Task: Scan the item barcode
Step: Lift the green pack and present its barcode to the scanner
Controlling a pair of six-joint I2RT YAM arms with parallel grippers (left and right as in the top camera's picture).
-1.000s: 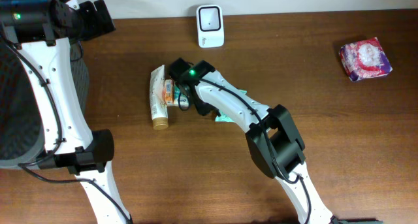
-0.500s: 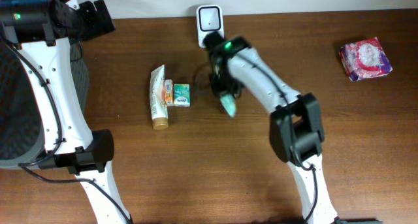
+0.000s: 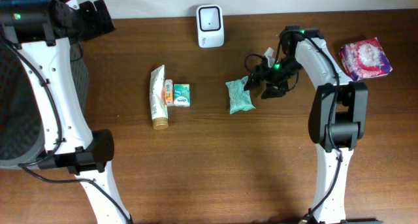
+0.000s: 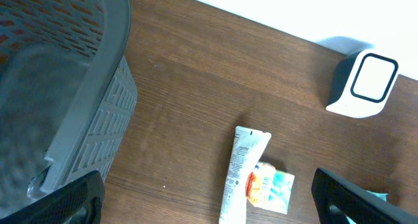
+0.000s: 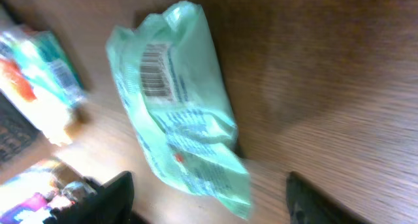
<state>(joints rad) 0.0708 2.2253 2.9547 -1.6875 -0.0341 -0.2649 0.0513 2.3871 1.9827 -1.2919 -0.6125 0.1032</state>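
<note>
A pale green packet (image 3: pixel 240 96) lies flat on the brown table, right of centre, its barcode (image 5: pixel 155 77) facing up in the right wrist view. My right gripper (image 3: pixel 257 79) hovers just to its right, open, with the packet (image 5: pixel 179 129) lying free just ahead of the two dark fingers (image 5: pixel 108 199). The white scanner (image 3: pixel 209 26) stands at the table's back edge and also shows in the left wrist view as the scanner (image 4: pixel 362 83). My left gripper (image 3: pixel 99 18) is raised at the far left, open and holding nothing (image 4: pixel 209 204).
A cream tube (image 3: pixel 158 96) and a small orange-and-teal box (image 3: pixel 177 94) lie side by side left of centre. A pink wrapped packet (image 3: pixel 365 58) sits at the far right. A grey mesh basket (image 4: pixel 59 87) stands on the table's left side.
My right gripper carried the green packet from beside the box up past the scanner, let it go in the middle of the table, and drew off to the right. The left arm stayed still.
</note>
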